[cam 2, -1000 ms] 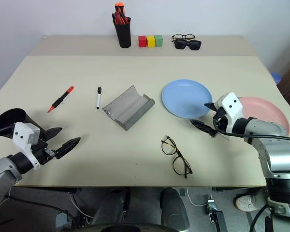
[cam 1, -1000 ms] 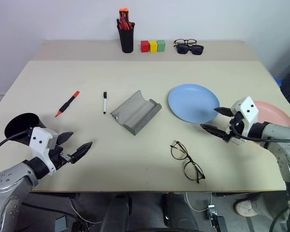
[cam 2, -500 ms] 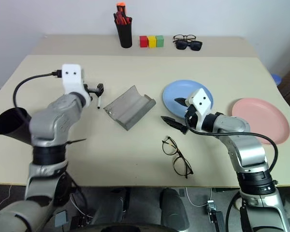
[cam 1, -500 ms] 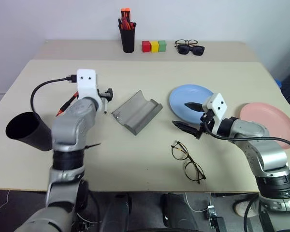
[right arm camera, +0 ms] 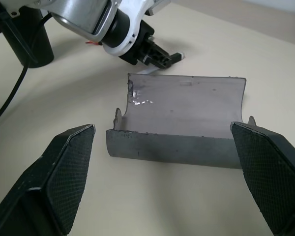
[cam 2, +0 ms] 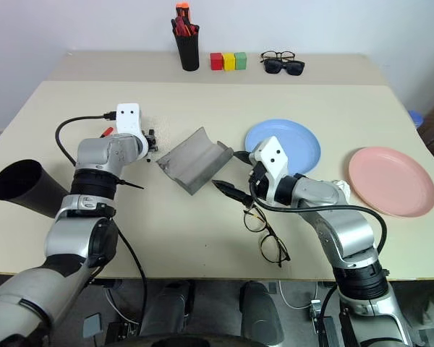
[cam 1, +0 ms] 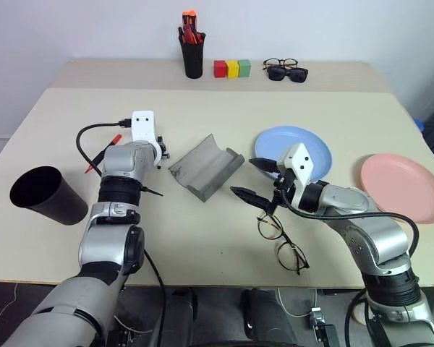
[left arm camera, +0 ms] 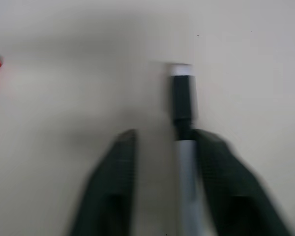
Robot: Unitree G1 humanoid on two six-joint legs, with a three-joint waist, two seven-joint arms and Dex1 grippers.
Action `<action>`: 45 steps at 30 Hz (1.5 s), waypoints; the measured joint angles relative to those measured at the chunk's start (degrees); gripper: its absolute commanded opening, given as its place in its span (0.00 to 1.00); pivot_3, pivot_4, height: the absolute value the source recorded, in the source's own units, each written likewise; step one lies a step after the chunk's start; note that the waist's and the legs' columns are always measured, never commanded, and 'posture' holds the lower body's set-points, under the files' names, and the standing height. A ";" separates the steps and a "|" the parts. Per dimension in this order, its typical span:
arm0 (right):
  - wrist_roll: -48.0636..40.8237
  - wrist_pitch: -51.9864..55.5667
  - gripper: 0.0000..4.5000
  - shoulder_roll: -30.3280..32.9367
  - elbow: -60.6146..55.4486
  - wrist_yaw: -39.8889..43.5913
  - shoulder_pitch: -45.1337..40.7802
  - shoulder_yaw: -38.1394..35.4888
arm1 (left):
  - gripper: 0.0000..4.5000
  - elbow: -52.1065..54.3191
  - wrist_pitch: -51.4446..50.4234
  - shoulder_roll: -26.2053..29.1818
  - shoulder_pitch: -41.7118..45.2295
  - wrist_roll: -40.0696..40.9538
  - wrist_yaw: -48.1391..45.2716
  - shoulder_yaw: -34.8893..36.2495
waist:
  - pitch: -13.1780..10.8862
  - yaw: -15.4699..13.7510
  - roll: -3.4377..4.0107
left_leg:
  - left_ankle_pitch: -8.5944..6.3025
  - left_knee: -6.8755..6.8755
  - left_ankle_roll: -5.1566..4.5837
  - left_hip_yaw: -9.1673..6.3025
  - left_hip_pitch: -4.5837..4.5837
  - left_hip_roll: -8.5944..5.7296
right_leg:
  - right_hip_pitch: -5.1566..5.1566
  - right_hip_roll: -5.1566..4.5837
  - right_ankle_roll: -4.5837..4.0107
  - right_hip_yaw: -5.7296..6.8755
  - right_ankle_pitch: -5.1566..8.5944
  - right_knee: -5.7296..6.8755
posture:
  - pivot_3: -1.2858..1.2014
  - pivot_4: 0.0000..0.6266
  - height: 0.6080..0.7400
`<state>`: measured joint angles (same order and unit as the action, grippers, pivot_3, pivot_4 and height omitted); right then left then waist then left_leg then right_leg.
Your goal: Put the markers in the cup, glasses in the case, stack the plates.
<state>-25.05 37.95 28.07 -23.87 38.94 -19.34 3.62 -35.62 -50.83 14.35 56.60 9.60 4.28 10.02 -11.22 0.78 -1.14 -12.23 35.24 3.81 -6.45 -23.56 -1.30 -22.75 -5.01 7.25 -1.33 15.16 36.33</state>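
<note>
Black fingers of the left gripper [left arm camera: 157, 182] stand narrow around the white marker [left arm camera: 183, 147], which lies flat on the table [cam 1: 202, 238] between them; one finger seems to touch it, the other is a little apart, so I cannot say it is gripped. If they close off-centre, I think the marker can roll away or tilt. The red marker [cam 1: 105, 150] lies just beside this arm and could be pushed. The cup [cam 1: 47, 195] waits well apart, near the table's left edge. The right gripper [cam 1: 254, 181] has its jaws wide and holds nothing, between the open grey case [right arm camera: 182, 118] and the glasses [cam 1: 283, 238]; it could knock either one.
</note>
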 measured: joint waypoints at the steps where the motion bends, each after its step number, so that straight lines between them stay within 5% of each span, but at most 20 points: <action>1: -0.02 0.05 1.00 -0.13 0.00 -0.09 0.00 0.37 | 0.01 0.16 0.13 -0.01 -0.02 -0.09 0.04 0.15 | 0.00 0.01 0.00 | 0.00 0.00 0.00 0.00 0.00 0.00 | 0.00 0.00 0.00 0.00 0.00 0.00 | 0.52 0.24 1.00; 7: -0.01 0.03 1.00 -0.81 0.06 -0.19 -1.42 1.25 | 0.01 13.10 19.26 0.18 -6.99 -1.17 -2.99 0.07 | -0.02 0.01 -0.03 | 0.10 -0.10 0.17 0.00 -0.08 0.04 | -0.18 0.00 -0.05 -0.03 -0.03 0.02 | 0.52 0.24 1.00; 12: 0.01 -1.21 1.00 -0.93 1.23 1.23 -3.09 2.13 | 0.01 40.49 33.75 5.84 -16.55 1.54 -6.22 7.43 | 0.04 0.78 0.07 | 0.09 -0.22 0.17 0.19 -0.08 0.08 | -0.32 0.00 -0.08 -0.20 -0.02 0.01 | 0.52 0.24 1.00; 15: 0.06 -2.01 1.00 -1.08 3.20 2.19 -4.11 2.50 | 0.01 51.97 32.59 10.42 -27.27 1.06 -6.32 13.61 | 0.07 0.80 0.12 | 0.05 -0.19 0.10 0.20 -0.05 0.09 | -0.28 0.01 -0.08 -0.20 -0.02 0.02 | 0.52 0.24 1.00; 21: 0.16 -4.43 1.00 -2.00 7.35 5.29 -7.06 4.17 | 0.01 63.79 28.17 10.51 -44.99 3.98 -6.75 24.85 | 0.05 -0.16 0.02 | 0.03 0.02 0.07 0.15 0.06 0.08 | 0.04 0.01 -0.08 -0.13 -0.02 -0.04 | 0.52 0.24 1.00; 31: 1.28 -6.80 1.00 -2.89 11.01 7.51 -8.63 5.58 | 0.01 67.59 27.85 4.65 -54.66 5.12 -6.00 24.99 | 0.07 0.15 -0.01 | 0.03 -0.05 0.06 0.11 0.12 0.13 | 0.04 0.08 -0.12 -0.09 -0.02 -0.01 | 0.52 0.24 1.00; 38: 1.74 -7.42 1.00 -3.05 11.02 7.90 -8.71 5.57 | 0.71 67.59 28.11 3.67 -55.64 5.13 -5.39 24.41 | 0.08 0.09 -0.01 | 0.03 -0.04 0.06 0.12 0.12 0.13 | 0.05 0.07 -0.12 -0.10 -0.02 -0.03 | 0.52 0.24 1.00; 45: 1.88 -7.45 1.00 -3.21 11.24 7.97 -8.80 5.54 | 0.71 68.15 24.77 4.78 -47.32 9.00 -4.21 24.19 | 0.08 -0.06 -0.02 | 0.03 -0.02 0.06 0.09 0.12 0.13 | 0.06 0.08 -0.12 -0.08 -0.03 -0.01 | 0.52 0.24 1.00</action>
<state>-23.17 30.50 24.86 -12.63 46.91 -28.14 9.16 32.53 -26.06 19.13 9.28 18.60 0.07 34.22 -11.14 0.73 -1.16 -12.20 35.22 3.87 -6.36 -23.44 -1.17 -22.69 -4.93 7.13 -1.41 15.13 36.31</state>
